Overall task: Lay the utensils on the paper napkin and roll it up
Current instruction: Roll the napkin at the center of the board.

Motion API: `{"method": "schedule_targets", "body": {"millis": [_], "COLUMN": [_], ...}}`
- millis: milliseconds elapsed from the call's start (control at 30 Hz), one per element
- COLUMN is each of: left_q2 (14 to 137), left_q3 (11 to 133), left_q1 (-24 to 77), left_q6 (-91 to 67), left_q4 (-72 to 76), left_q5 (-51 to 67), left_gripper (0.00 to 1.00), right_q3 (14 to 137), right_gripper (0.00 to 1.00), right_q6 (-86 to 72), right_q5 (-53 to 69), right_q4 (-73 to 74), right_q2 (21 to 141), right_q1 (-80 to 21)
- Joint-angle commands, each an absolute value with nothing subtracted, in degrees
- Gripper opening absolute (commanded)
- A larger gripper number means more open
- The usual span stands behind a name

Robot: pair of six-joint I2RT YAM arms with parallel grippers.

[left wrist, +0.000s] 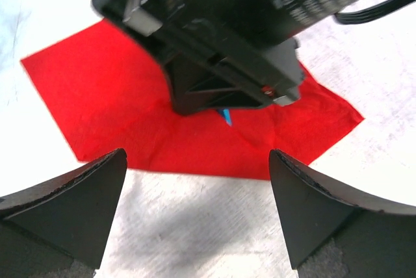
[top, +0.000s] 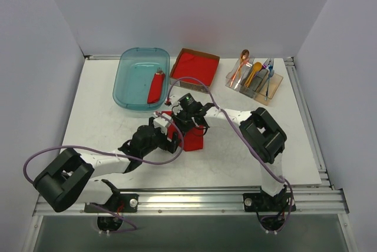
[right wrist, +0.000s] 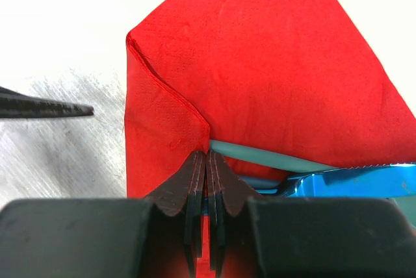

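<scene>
Logging the paper napkin (right wrist: 273, 63) on the counter (left wrist: 195, 226): right claw (right wrist: 207, 161) pinches its folded edge, left claw (left wrist: 196, 158) spread beside it; we see utensils (right wrist: 273, 158) lying on it, ends hidden beneath right claw.

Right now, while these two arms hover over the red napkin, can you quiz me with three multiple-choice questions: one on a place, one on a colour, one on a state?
1. Where does the rolled red bundle lie?
A in the teal bin
B in the clear organiser
C in a gripper

2. What colour is the tallest spoon in the clear organiser?
A green
B orange
C white

3. How does the left gripper stand?
A clamped shut
B holding a spoon
C open

Answers:
1 A, the bundle lies inside the bin's walls.
2 B, its bowl and handle are orange.
3 C, its fingers stand far apart and grip nothing.
</scene>
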State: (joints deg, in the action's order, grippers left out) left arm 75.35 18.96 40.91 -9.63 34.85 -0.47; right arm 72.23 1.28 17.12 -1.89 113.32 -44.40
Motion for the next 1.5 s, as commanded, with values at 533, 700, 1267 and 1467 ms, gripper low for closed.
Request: {"method": "schedule_targets", "body": {"millis": [533, 700, 1267, 1467], "left_q2": [83.32, 84.72, 87.62, 88.51], "left_q3": [20.30, 21.18, 24.43, 25.22], "left_q1": [40.96, 40.96, 41.48, 42.80], "left_q6": [-6.59, -5.98, -5.89, -6.59], "left_q4": [44.21, 44.12, 39.47, 37.09], "left_q5": [2.20, 1.40, -0.78, -3.60], "left_gripper": [0.82, 0.78, 0.75, 0.73], "right_q3": [75.41, 75.41, 75.15, 75.23], "right_gripper": [0.04, 0.04, 0.04, 0.04], "right_q6": [0.79, 0.88, 0.70, 0.62], "right_q5": [20.13, 20.39, 20.74, 20.65], "right_q4": [-0.26, -0.18, -0.26, -0.18], "right_q2": [114.26, 114.52, 114.61, 114.61], "right_q1": [-43.33, -43.24, -43.16, -43.07]}}
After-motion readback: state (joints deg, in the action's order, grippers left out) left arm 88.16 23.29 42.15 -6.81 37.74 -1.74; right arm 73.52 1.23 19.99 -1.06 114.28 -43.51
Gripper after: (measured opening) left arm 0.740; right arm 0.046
